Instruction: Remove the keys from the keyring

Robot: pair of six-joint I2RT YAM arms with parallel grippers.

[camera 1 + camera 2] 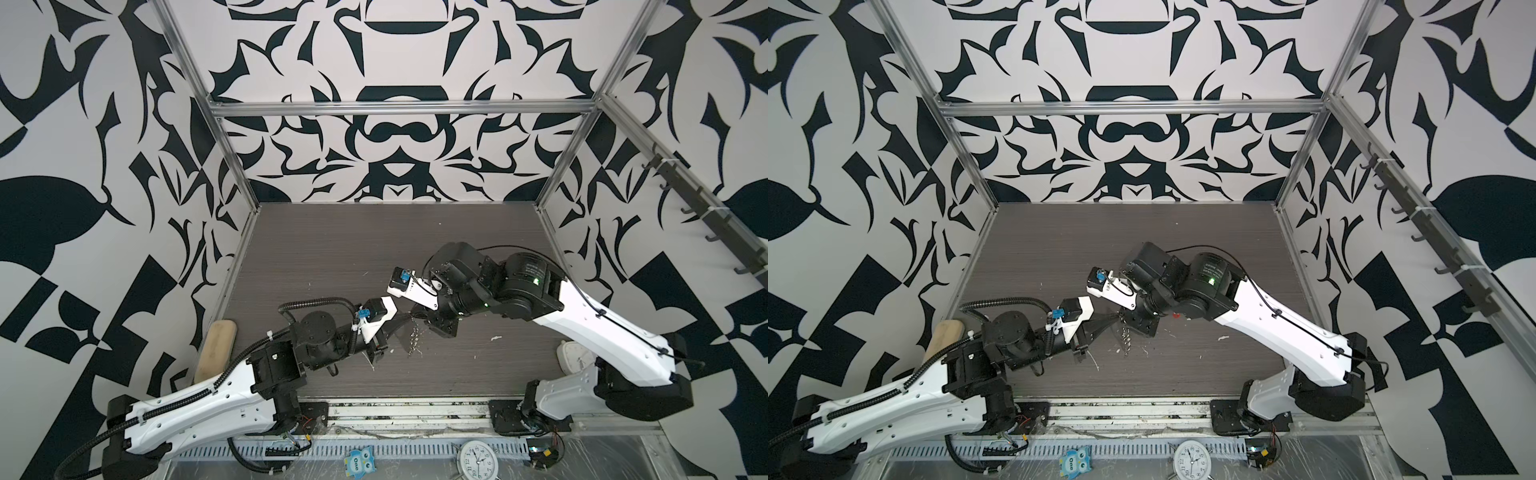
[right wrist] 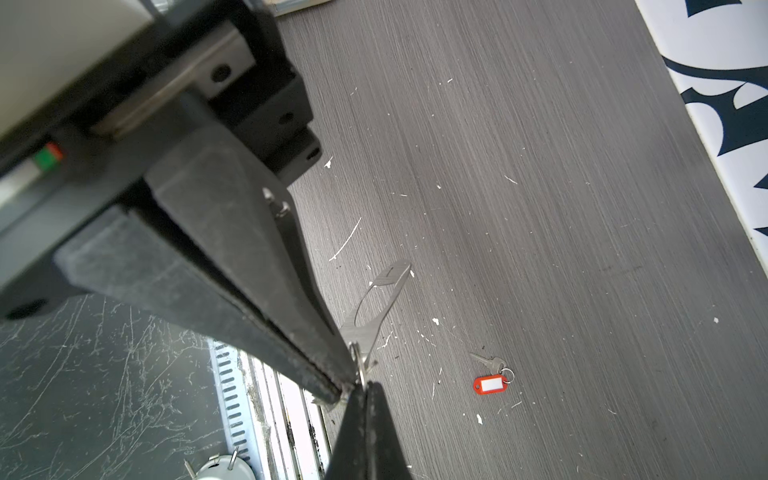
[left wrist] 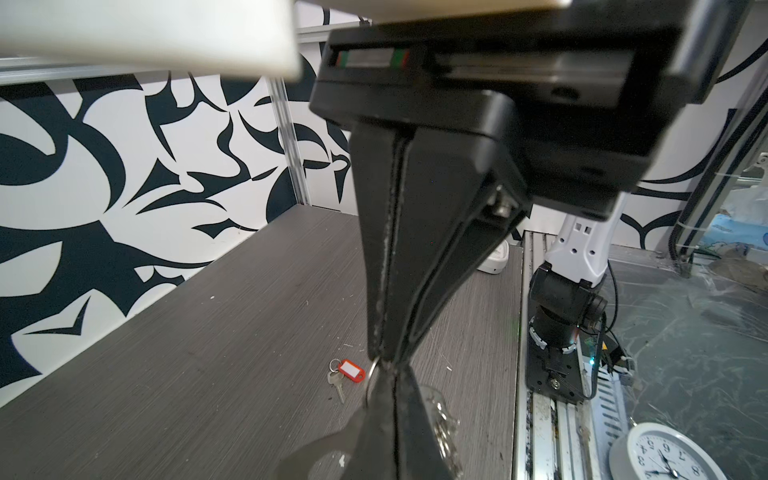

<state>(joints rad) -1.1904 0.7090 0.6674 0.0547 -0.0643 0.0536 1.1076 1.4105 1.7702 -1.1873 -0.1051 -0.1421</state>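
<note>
The keyring, a flat silver plate with a slot, hangs above the table between both arms. Its row of small rings dangles below it. My right gripper is shut on the plate's edge. My left gripper meets it tip to tip and is shut on a silver split ring at that edge. In both top views the two tips touch mid-table, the left gripper against the right gripper. One of the keys, with a red tag, lies loose on the table. The same red-tagged key also shows in the left wrist view.
A white alarm clock lies on the table under the right arm. A tan wooden block leans at the left wall. Another clock and a blue owl figure sit beyond the front rail.
</note>
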